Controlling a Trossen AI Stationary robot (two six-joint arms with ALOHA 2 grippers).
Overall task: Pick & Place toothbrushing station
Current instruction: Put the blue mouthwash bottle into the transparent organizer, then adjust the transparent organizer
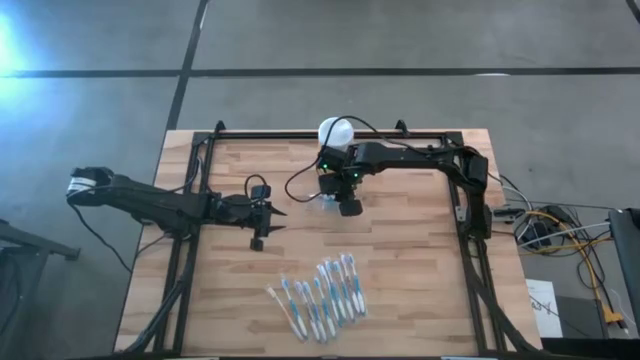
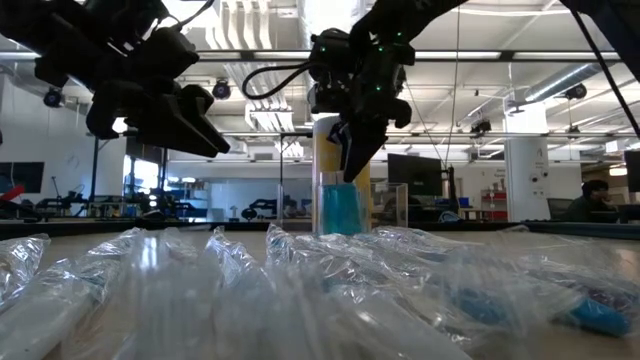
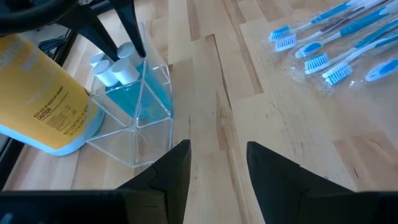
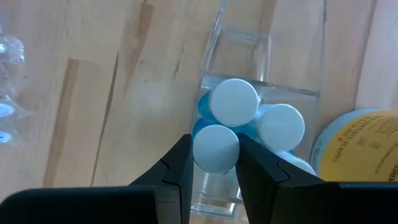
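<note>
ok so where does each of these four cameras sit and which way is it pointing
High view: above the table, looking straight down; both arms show, left gripper and right gripper.
Low view: at table-top height, looking level across wrapped toothbrushes into the room; both arms come in from above.
Left wrist view: on the left arm, facing the toothbrushing station and yellow jar; own open fingers show.
Right wrist view: looking down, fingers around a white cap.
Shared: station and jar appear in both wrist views.

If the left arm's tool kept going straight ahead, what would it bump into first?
Probably the clear toothbrushing station, which holds blue white-capped tubes. The left tool is open and points roughly toward its corner, though it might slide just past along the bare wood.
</note>
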